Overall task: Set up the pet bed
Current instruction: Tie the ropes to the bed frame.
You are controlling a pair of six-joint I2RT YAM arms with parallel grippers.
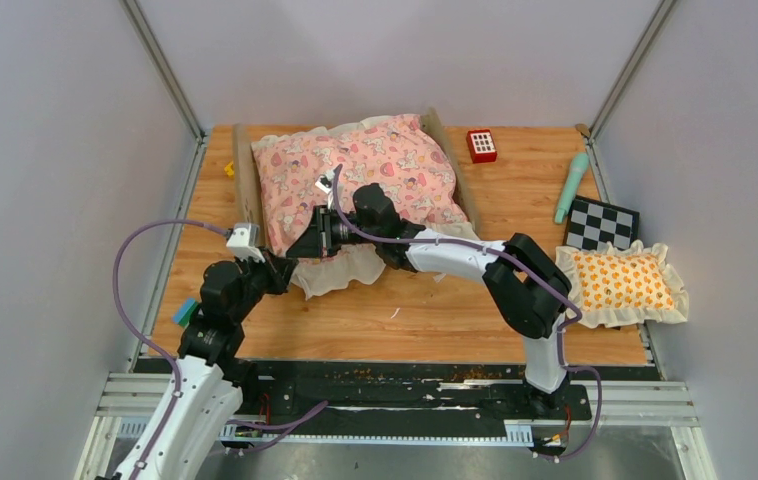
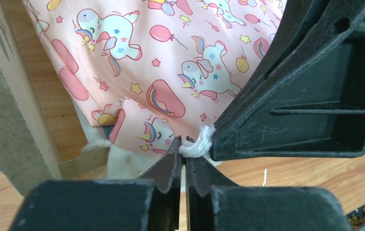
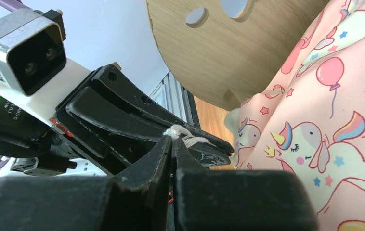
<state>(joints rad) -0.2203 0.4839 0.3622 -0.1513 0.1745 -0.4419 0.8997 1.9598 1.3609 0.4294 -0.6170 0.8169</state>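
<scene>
**A:** Where is the pet bed (image 1: 463,190)?

**B:** At the far middle of the counter (image 1: 435,310). The pink unicorn quilt (image 1: 375,165) is heaped over it, so only the wooden side rails show from above. In the right wrist view the rounded headboard (image 3: 248,53) rises just behind the quilt. At the near-left corner the cream frill (image 1: 340,270) spills off the frame onto the counter.

**A:** And the hands?

**B:** Both meet at that near-left corner. The right hand (image 3: 173,139) is pinched tight on a white twisted cord. The left hand (image 2: 184,147) is drawn narrow, tip to tip with the right, and nips the same cord at its very ends.

**A:** How do you expect the quilt to handle?

**B:** Soft, light and limp, I think. It has some padding, so it should drape and follow a pull rather than keep a shape. The frill is thin and gathered, and a thin cord makes a poor hold. It could slide out of the fingers or fray.

**A:** Where would you hold it, then?

**B:** Further in, on the padded hem where frill joins print, with the two hands set apart along that edge. That way the cloth can be spread flat. The frame looks stiff but light, so a hard tug may drag the whole bed along the counter.
</scene>
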